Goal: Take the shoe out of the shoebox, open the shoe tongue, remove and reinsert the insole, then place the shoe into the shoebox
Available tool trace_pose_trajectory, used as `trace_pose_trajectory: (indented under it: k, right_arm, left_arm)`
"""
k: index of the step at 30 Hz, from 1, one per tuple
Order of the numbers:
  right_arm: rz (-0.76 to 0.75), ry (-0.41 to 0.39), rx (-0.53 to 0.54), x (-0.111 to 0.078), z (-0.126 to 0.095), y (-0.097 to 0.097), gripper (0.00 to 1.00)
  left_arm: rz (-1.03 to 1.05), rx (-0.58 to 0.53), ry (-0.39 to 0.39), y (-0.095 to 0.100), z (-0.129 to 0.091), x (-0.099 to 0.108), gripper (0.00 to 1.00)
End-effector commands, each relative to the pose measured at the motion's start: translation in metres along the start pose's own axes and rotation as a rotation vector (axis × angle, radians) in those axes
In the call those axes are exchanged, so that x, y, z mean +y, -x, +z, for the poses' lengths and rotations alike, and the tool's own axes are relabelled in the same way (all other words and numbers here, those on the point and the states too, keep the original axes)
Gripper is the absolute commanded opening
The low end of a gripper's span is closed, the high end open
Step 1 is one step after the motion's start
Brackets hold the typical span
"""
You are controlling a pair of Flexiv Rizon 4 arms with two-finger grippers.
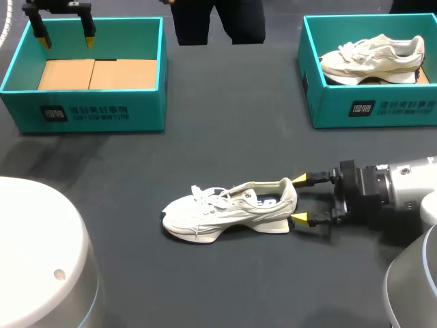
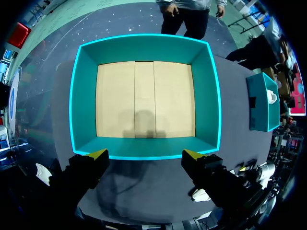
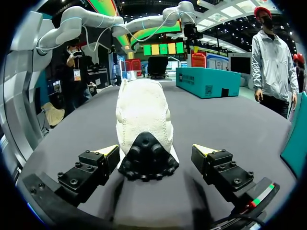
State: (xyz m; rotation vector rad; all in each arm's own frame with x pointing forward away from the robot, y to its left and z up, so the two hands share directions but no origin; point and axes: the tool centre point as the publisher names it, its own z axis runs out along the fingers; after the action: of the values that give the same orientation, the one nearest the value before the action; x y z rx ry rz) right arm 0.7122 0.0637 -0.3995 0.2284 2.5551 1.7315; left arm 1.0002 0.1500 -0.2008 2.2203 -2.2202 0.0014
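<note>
On table [image 1: 232,137], shoe [image 1: 227,209] crosswise, toe leftward

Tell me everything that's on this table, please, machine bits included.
Left box: one, teal, far left, only a cardboard floor inside.
Right box: one, teal, far right.
Boxed shoe: one, cream, inside the right box.
Loose shoe: one, white, on its sole mid-table.
Table: one, dark grey, under everything.
Left claw: one, black with yellow tips, open above the left box.
Right claw: one, same colours, open, a finger on either side of the loose shoe's heel.
</note>
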Motion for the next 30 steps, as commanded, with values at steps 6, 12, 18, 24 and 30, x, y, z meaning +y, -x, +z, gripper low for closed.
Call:
trace_pose_trajectory:
  k: [6, 12, 18, 24, 30]
  right_arm:
    - [0.005, -0.008, -0.002, 0.003, 0.015, -0.003, 1.0]
    - [0.005, -0.012, -0.003, 0.004, 0.015, -0.008, 1.0]
    - [0.002, -0.018, 0.008, 0.003, 0.015, -0.012, 1.0]
    - [-0.007, -0.015, 0.02, 0.0, 0.015, -0.014, 1.0]
    - [-0.01, -0.004, 0.041, -0.001, 0.019, -0.014, 1.0]
  left_arm:
    - [0.0, -0.001, 0.0, 0.0, 0.0, 0.0, 1.0]
    - [0.0, -0.001, 0.0, 0.0, 0.0, 0.0, 1.0]
    - [0.0, -0.001, 0.0, 0.0, 0.0, 0.0, 1.0]
    - [0.0, -0.001, 0.0, 0.0, 0.0, 0.0, 1.0]
    - [0.0, -0.001, 0.0, 0.0, 0.0, 0.0, 1.0]
